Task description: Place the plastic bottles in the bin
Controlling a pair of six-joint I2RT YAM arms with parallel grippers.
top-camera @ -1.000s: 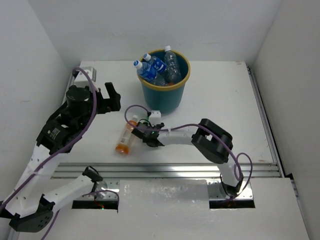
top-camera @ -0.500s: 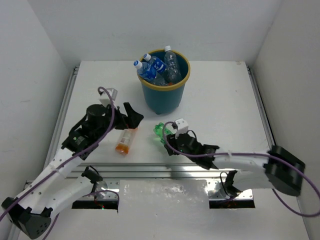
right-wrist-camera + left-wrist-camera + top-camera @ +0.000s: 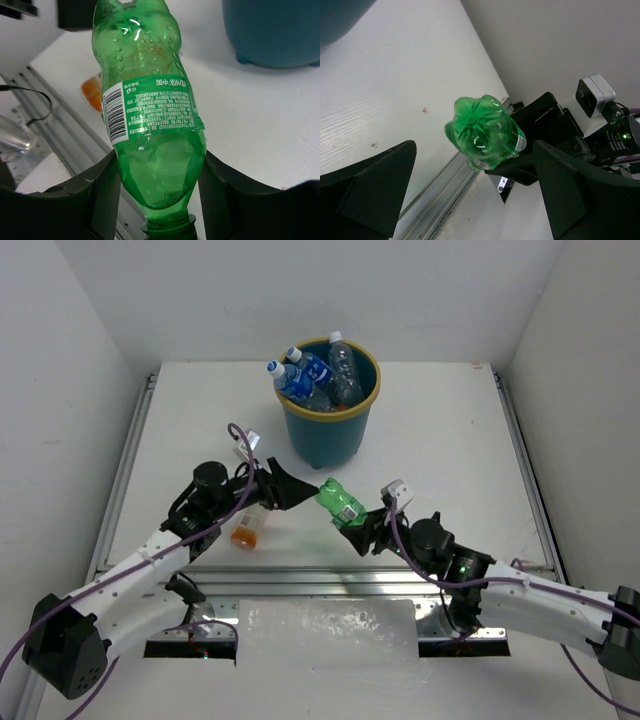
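1. Top view: my right gripper (image 3: 360, 528) is clenched on the green bottle (image 3: 340, 502), near of the bin (image 3: 325, 435). The left gripper (image 3: 298, 490) faces the bottle's base. The orange bottle (image 3: 246, 528) is partly hidden under the left arm.
2. Left wrist: fingers spread wide, not touching the bottle base between them.
3. Right wrist: both fingers press the bottle near its neck; cap cut off.
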